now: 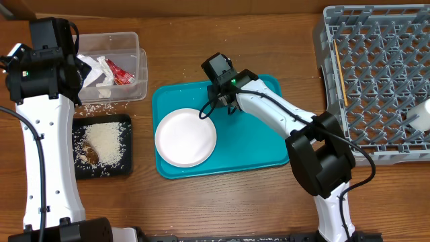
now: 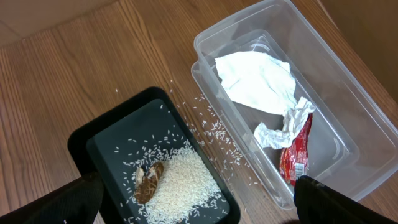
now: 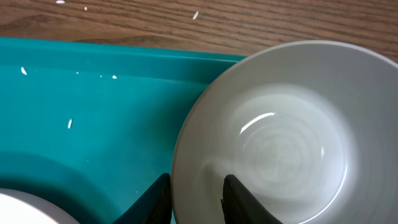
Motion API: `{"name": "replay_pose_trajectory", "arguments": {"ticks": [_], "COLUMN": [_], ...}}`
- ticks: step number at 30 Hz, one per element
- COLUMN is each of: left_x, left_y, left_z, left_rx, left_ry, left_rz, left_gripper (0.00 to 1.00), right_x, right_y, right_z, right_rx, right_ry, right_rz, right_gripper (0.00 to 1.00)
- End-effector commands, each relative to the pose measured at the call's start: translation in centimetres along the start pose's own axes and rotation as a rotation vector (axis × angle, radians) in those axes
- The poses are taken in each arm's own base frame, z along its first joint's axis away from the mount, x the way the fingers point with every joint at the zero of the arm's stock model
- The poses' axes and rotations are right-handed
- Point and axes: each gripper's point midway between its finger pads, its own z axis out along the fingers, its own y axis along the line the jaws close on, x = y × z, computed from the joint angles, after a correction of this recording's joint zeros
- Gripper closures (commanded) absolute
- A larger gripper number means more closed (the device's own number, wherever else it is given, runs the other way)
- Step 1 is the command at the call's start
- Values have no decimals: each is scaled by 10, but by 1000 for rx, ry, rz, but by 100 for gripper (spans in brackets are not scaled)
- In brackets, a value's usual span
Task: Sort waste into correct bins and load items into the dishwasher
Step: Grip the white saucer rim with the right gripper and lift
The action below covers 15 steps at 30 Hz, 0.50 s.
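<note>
Your right tool [image 3: 198, 194] sits closest to the lens, its two fingers [image 3: 160, 200] astride the rim of the bowl [image 3: 280, 137]: one outside the wall, one inside, with a gap much wider than the rim between them. They do not pinch it but merely flank it. The bowl stands on the teal tray [image 1: 259, 144], close to that tray's far edge and just beside the plate [image 1: 186, 138], which lies on the tray's left half. A few rice grains speck the teal floor near the bowl.

Your left tool [image 2: 198, 182] hangs spread wide, holding nothing, over the tub [image 2: 348, 106] and the black tray [image 2: 112, 140] at the left of the desk [image 1: 269, 47]. In the tub lie the napkin [image 2: 255, 78] and the wrapper [image 2: 297, 152]. The black tray holds a heap of rice [image 2: 183, 180] with a brown scrap [image 2: 148, 182] touching it. Loose grains [image 2: 214, 127] litter the wood between the two bins.

At the far right stands the rack [image 1: 376, 81]; the chopsticks [image 1: 340, 70] lie along its left side, and a white dish [image 1: 421, 115] shows at its right, cut off by the frame. Your right forearm [image 1: 282, 114] crosses the tray's right half, between bowl and rack. Bare teal lies right of the plate, and a strip of bare wood parts tray from rack.
</note>
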Motion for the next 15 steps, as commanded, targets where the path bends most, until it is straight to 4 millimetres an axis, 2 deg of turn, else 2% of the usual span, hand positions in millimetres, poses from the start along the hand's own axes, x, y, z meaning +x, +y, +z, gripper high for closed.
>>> {"name": "replay_pose_trajectory", "arguments": {"ticks": [1,10,12,15], "left_x": [1,1,1,1], "left_y": [-1,-1,-1,-1], "left_z": [3,3,3,3], "left_rx": [-10,-10,-10,-10], "left_ry": [0,0,0,0], "left_rz": [-14,-14,-14,-14], "left_gripper": [0,0,0,0], "right_x": [3,16,15,11], "right_y": [0,-4,-3,-2], "right_z": [3,8,7,4], "right_rx": [10,22,20,18], "right_ry": [4,40,37,32], "right_rz": [12,6,7,8], "right_gripper": [70,66,69,81]}}
